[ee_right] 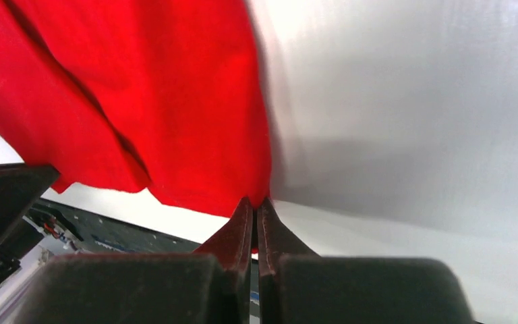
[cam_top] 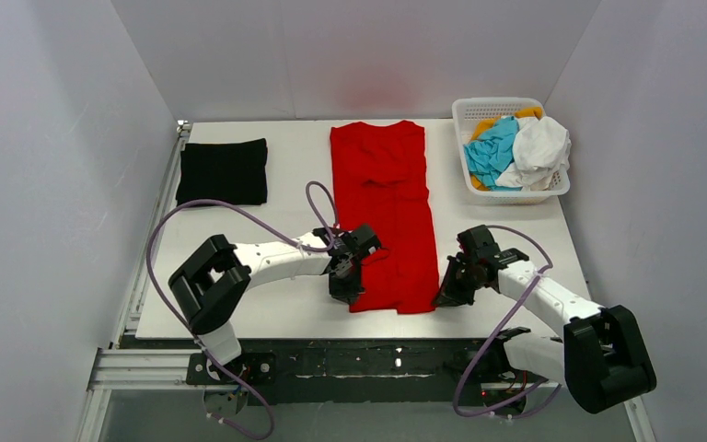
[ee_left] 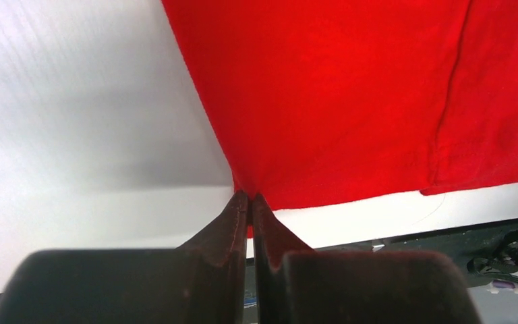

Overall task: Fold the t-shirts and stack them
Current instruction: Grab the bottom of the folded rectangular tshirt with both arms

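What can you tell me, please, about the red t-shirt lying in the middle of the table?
The red t-shirt is plain bright cloth, soft-looking, spread on the white table as a long narrow strip running from the far edge toward the arms, its sides apparently folded inward, with creases in the far half. The left fingers are shut on its near left corner and the right fingers on its near right corner; the cloth gathers to a point at each pinch.
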`<state>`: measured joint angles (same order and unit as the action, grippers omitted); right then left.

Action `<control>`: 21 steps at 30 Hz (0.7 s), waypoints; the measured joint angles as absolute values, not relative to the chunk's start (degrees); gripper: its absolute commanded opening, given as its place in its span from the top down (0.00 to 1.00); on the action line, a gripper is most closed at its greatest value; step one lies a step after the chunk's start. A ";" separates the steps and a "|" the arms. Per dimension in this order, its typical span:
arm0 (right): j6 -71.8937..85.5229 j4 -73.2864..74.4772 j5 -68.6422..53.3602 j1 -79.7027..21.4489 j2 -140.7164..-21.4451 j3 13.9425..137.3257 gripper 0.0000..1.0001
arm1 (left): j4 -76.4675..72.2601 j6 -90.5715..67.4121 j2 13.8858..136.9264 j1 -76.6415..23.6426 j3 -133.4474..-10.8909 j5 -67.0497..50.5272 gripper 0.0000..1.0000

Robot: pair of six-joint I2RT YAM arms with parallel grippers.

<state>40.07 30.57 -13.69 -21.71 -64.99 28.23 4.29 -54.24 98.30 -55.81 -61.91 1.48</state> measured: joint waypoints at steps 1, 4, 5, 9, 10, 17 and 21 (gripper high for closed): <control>40.32 30.61 -14.11 -21.82 -64.95 28.23 0.99 | 3.95 -54.28 97.86 -55.68 -61.43 1.30 1.00; 40.56 31.90 -14.72 -21.91 -63.42 28.23 0.99 | 2.55 -54.11 95.24 -55.29 -58.70 -0.16 1.00; 40.62 33.23 -14.87 -21.93 -62.33 28.23 0.99 | 2.11 -53.76 93.73 -55.09 -57.21 -0.86 1.00; 41.89 36.97 -17.52 -22.48 -57.06 26.81 0.99 | 2.33 -51.72 85.60 -54.43 -50.50 -3.97 1.00; 42.68 37.28 -18.81 -23.07 -55.35 25.52 0.99 | 2.42 -51.35 84.09 -54.39 -49.47 -4.89 1.00; 54.19 38.76 -23.53 -36.07 -45.17 19.03 0.99 | 1.72 -52.01 80.55 -54.43 -44.25 -15.03 1.00; 59.94 38.72 -24.01 -40.97 -41.95 18.92 0.99 | 1.61 -54.35 79.46 -54.59 -40.32 -17.41 1.00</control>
<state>59.94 38.72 -24.01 -40.97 -41.95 18.92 1.61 -54.35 79.46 -54.59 -40.32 -17.41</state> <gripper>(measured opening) 0.033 0.018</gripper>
